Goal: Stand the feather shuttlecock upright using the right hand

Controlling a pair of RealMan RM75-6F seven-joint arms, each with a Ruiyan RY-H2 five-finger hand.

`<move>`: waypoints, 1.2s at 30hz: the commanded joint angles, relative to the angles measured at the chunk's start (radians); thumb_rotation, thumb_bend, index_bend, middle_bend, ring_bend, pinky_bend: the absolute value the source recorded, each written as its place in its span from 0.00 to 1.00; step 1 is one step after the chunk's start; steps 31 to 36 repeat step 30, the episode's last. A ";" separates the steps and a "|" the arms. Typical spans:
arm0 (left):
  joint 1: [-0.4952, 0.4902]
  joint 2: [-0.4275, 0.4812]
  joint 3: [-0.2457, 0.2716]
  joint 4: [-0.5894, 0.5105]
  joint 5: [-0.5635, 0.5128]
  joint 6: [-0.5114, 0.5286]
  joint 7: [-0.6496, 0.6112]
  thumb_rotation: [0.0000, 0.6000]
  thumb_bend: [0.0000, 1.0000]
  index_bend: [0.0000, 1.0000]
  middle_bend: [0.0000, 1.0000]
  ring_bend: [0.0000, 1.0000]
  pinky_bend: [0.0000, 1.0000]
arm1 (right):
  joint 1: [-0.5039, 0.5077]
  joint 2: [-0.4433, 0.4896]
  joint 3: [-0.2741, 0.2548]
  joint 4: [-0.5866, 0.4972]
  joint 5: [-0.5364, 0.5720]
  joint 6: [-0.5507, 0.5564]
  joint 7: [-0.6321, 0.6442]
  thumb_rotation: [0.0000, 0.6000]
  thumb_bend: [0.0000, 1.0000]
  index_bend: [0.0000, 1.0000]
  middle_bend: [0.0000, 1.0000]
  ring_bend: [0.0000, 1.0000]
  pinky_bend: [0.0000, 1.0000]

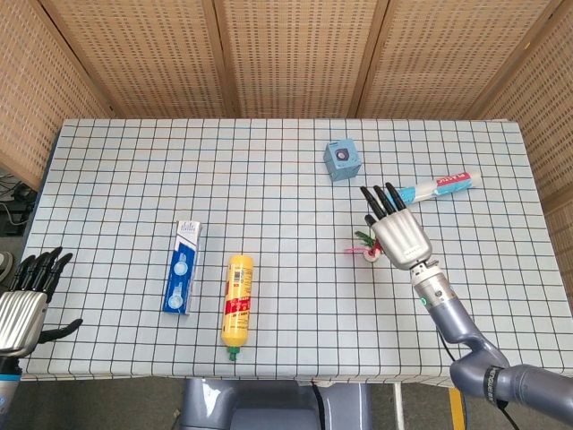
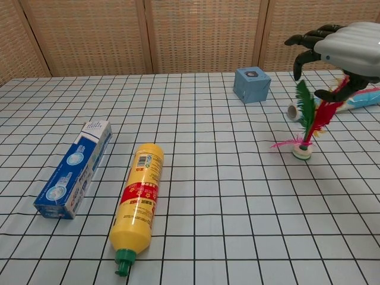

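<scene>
The feather shuttlecock [image 2: 304, 133] stands on its white base on the checked table, leaning a little to the right, with green, red and pink feathers. My right hand [image 2: 350, 50] hovers over its top, fingers curled above the green feather and the thumb against the red feather tips, which it seems to hold. In the head view the right hand [image 1: 398, 235] covers most of the shuttlecock [image 1: 362, 245]. My left hand [image 1: 27, 296] hangs at the lower left off the table edge, fingers apart, holding nothing.
A blue cube [image 2: 252, 84] and a roll of plastic wrap lie behind the shuttlecock. A yellow bottle [image 2: 139, 193] and a blue carton [image 2: 74, 169] lie on their sides on the left half of the table.
</scene>
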 commanded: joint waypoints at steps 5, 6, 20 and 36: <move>0.000 0.000 0.002 0.000 0.002 -0.001 0.002 1.00 0.00 0.00 0.00 0.00 0.00 | -0.046 0.058 0.008 -0.066 -0.034 0.085 0.066 1.00 0.00 0.00 0.00 0.00 0.00; 0.000 0.000 0.002 -0.001 0.003 0.000 0.001 1.00 0.00 0.00 0.00 0.00 0.00 | -0.055 0.074 0.008 -0.083 -0.042 0.098 0.074 1.00 0.00 0.00 0.00 0.00 0.00; -0.004 -0.004 -0.004 0.040 0.019 0.013 -0.049 1.00 0.00 0.00 0.00 0.00 0.00 | -0.321 0.165 -0.108 -0.129 -0.149 0.381 0.365 1.00 0.00 0.00 0.00 0.00 0.00; 0.005 0.006 0.005 0.040 0.046 0.037 -0.074 1.00 0.00 0.00 0.00 0.00 0.00 | -0.431 0.113 -0.153 -0.055 -0.110 0.415 0.440 1.00 0.00 0.00 0.00 0.00 0.00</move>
